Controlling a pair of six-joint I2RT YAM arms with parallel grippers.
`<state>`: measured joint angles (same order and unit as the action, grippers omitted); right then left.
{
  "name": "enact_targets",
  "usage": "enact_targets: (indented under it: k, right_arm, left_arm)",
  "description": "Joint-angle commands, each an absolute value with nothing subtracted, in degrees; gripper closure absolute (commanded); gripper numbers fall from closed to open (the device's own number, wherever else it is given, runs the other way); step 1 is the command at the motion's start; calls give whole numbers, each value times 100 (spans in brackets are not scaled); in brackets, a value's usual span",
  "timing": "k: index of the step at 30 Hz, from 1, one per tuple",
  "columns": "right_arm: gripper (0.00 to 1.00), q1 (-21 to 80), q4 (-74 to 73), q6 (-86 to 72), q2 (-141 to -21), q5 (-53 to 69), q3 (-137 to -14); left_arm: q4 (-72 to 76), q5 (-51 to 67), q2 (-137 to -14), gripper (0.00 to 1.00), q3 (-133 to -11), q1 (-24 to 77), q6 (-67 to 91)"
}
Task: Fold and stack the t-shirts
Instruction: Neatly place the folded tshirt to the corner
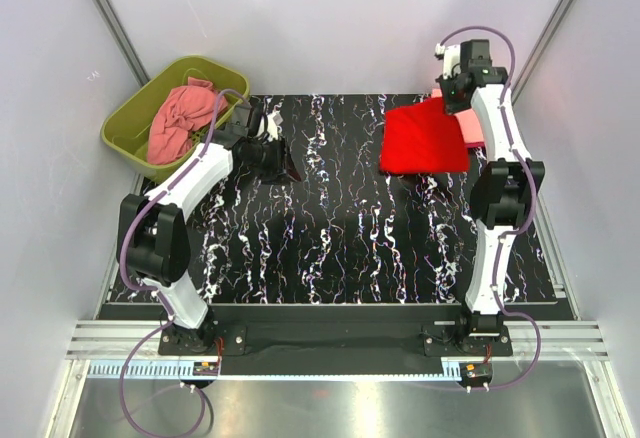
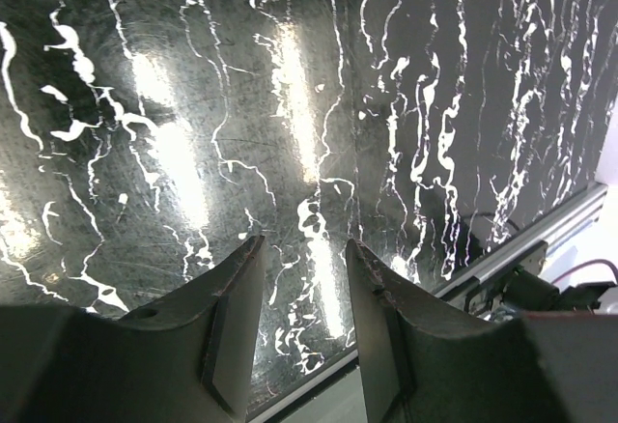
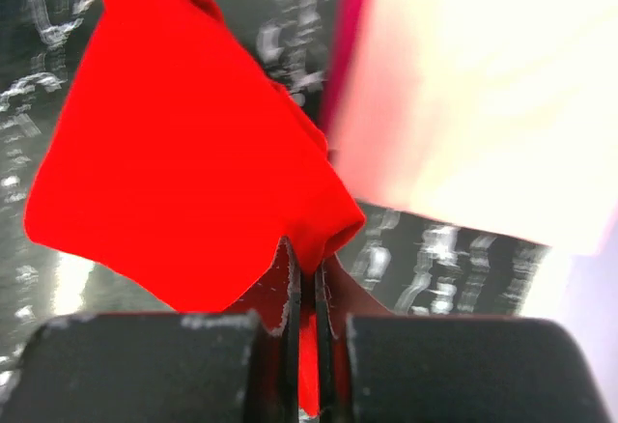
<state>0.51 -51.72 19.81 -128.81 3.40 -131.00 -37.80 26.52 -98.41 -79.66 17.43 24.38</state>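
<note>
A bright red t-shirt (image 1: 425, 138) lies folded at the table's far right, just left of a pale peach t-shirt (image 3: 483, 85) and a magenta one (image 3: 343, 37) whose edges show beside it (image 1: 471, 130). My right gripper (image 1: 452, 98) is shut on the red shirt's far corner (image 3: 307, 259), cloth pinched between its fingers. A dusty salmon-pink t-shirt (image 1: 180, 118) sits crumpled in the olive-green tub (image 1: 128, 123). My left gripper (image 1: 285, 165) hangs over bare table beside the tub, open, with nothing between its fingers (image 2: 304, 249).
The black marbled table top (image 1: 330, 228) fills the middle. The tub stands at the far left corner, partly off the table. Grey enclosure walls and frame posts close in on both sides. The table's near edge and an aluminium rail (image 2: 570, 215) show in the left wrist view.
</note>
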Motion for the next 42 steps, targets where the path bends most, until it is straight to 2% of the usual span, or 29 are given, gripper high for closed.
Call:
enact_targets:
  k: [1, 15, 30, 42]
  right_arm:
    - [100, 35, -5054, 2592, -12647, -341, -13675]
    - [100, -466, -4773, 2909, -12832, -317, -14423]
    - [100, -729, -4386, 3103, -13351, 306, -15301]
    - [100, -1133, -3614, 2690, -13702, 421, -15136]
  left_arm:
    - [-3648, 2988, -9642, 55, -7911, 1714, 2338]
    - [-3472, 3199, -9475, 55, -7752, 1714, 2417]
    - [-3331, 3357, -9422, 55, -7690, 1714, 2505]
    - [-3340, 3296, -9413, 55, -7673, 1714, 2496]
